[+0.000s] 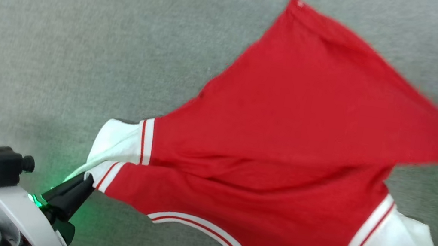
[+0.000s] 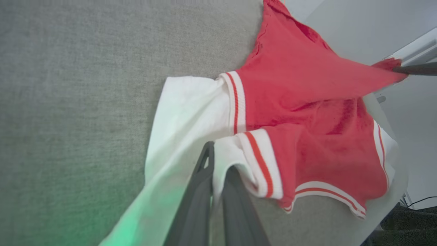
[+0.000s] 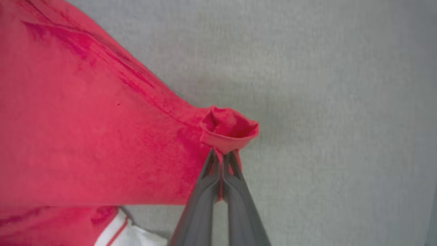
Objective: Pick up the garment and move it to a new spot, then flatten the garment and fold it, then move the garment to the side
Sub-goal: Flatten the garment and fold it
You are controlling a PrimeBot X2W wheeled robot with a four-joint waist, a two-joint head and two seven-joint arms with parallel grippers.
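The garment (image 1: 294, 143) is a red jersey with white sleeves and striped trim, stretched across the grey surface and partly lifted. My left gripper (image 1: 86, 183) is at the lower left, shut on the white sleeve (image 2: 191, 112); in the left wrist view its fingers (image 2: 218, 157) pinch that white cloth. My right gripper (image 3: 222, 155) is shut on a bunched red corner (image 3: 228, 128) of the garment (image 3: 85, 119), pulling it taut. That corner runs off the head view's right edge. In the left wrist view the right gripper's dark finger (image 2: 416, 69) holds the red tip.
The garment lies on a grey felt-like surface (image 1: 63, 30), with bare room to its left and far side. In the left wrist view the surface's edge (image 2: 389, 116) shows at the right, with pale floor and a dark cable (image 2: 421, 201) beyond.
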